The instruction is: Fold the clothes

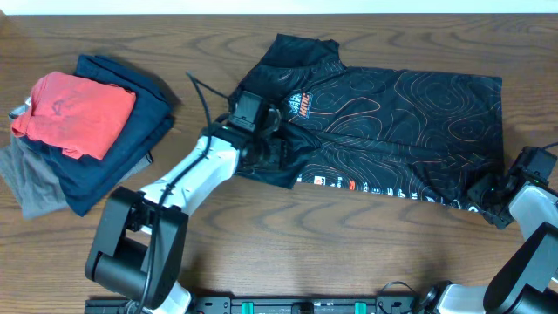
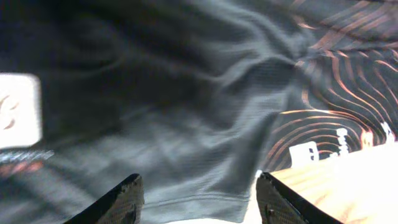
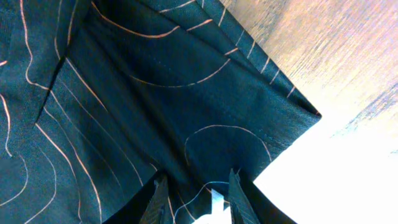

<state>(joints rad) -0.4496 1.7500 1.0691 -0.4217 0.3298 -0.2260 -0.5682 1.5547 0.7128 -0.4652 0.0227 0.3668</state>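
Observation:
The black jersey (image 1: pixel 392 122) with thin orange contour lines lies spread across the table's middle and right, with a logo on its chest and a row of small sponsor logos along its near edge. My left gripper (image 1: pixel 267 150) is over the jersey's left sleeve area. In the left wrist view the jaws (image 2: pixel 199 202) are wide open with the dark cloth's hem (image 2: pixel 186 112) between them. My right gripper (image 1: pixel 486 197) is at the jersey's near right corner. In the right wrist view the fingers (image 3: pixel 199 199) are drawn in on the cloth (image 3: pixel 155 93), which lies on the table.
A pile of folded garments stands at the left: a red shirt (image 1: pixel 74 113) on top of a navy one (image 1: pixel 131 131) and a grey one (image 1: pixel 30 179). The wooden table (image 1: pixel 349 253) shows along the front. A black cable runs from the left arm.

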